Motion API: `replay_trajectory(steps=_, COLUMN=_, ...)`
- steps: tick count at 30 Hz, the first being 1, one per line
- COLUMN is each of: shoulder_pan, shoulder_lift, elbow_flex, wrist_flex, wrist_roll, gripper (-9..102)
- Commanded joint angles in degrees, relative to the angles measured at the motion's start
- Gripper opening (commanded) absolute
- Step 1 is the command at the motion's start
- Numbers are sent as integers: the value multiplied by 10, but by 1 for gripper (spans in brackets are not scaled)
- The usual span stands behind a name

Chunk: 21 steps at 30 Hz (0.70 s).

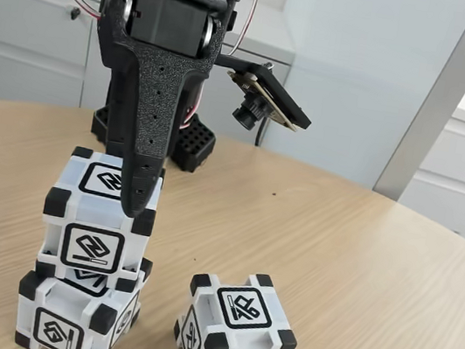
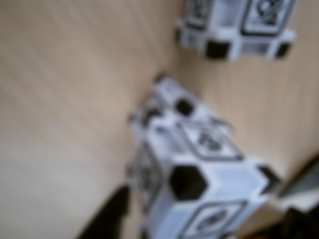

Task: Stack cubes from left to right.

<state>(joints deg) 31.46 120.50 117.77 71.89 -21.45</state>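
In the fixed view two cubes stand stacked at the left: the top cube rests on the bottom cube, shifted slightly back. A third cube sits alone on the table to their right. My gripper comes down over the top cube, and its black front finger runs down the cube's near right corner; the other finger is hidden behind. The blurred wrist view looks down on the stack between dark finger shapes at the lower left and lower right, with the third cube at the top.
The round wooden table has free room to the right and behind the cubes. The arm's black base stands at the back, with the wrist camera sticking out to the right. White cabinets lie beyond the table edge.
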Motion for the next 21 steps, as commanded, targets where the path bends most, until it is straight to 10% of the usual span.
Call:
replay_trajectory(steps=1, shoulder_pan=6, shoulder_lift=13, elbow_flex=-8, wrist_flex=-4, wrist_roll=10, gripper=33)
replay_trajectory(steps=21, shoulder_pan=5, shoulder_lift=14, elbow_flex=-81, wrist_flex=-4, wrist_roll=54, gripper=33)
